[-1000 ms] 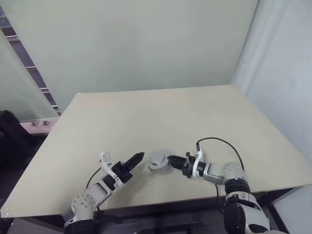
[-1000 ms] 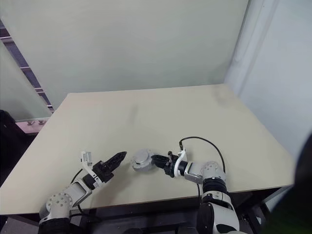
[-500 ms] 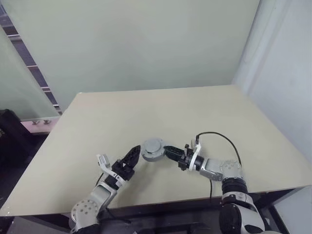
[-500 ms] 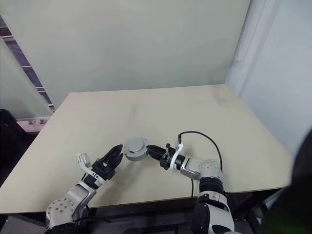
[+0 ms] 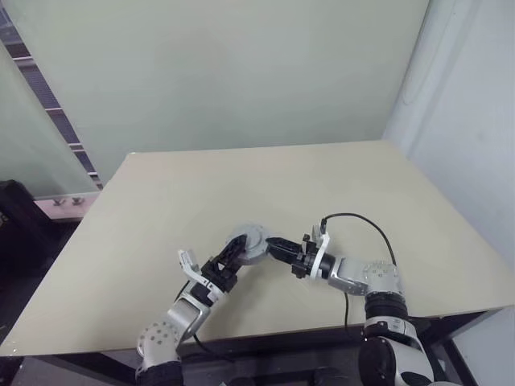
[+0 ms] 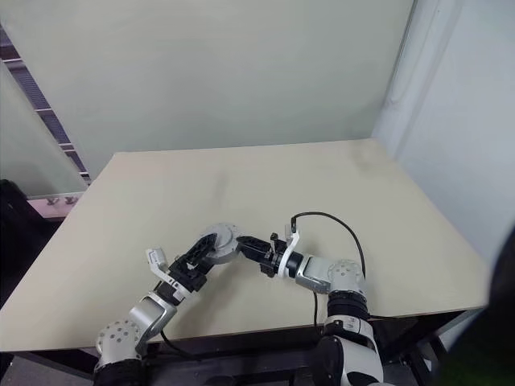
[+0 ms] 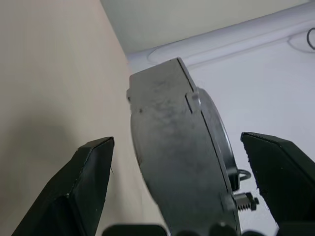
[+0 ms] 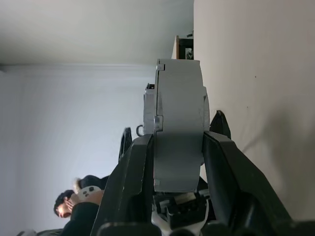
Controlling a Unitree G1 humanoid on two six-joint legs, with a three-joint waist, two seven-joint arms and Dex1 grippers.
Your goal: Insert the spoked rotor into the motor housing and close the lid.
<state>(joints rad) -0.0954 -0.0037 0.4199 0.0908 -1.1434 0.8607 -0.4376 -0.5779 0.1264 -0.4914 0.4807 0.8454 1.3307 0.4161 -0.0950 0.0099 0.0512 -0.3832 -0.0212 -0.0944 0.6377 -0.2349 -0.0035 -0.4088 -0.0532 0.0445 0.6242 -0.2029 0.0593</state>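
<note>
The motor housing (image 5: 249,240) hangs a little above the table as a thick grey disc. My right gripper (image 5: 269,244) is shut on it, one black finger (image 8: 133,182) on each flat side. Seen edge-on, the thinner lid (image 8: 150,108) lies flat against the housing (image 8: 179,123) along a seam. My left gripper (image 5: 233,249) is open and straddles the same disc without touching it. Its fingers (image 7: 91,182) stand well clear on both sides of the housing (image 7: 167,147). The spoked rotor is out of view.
The beige table (image 5: 322,185) stretches far ahead and to both sides, ending at a pale wall. A black cable (image 5: 354,221) loops over my right wrist. A person (image 8: 74,201) shows in the background of the right wrist view.
My right gripper has raised the housing and carried it slightly left. My left gripper has swung right and up, and its open fingers now flank the housing.
</note>
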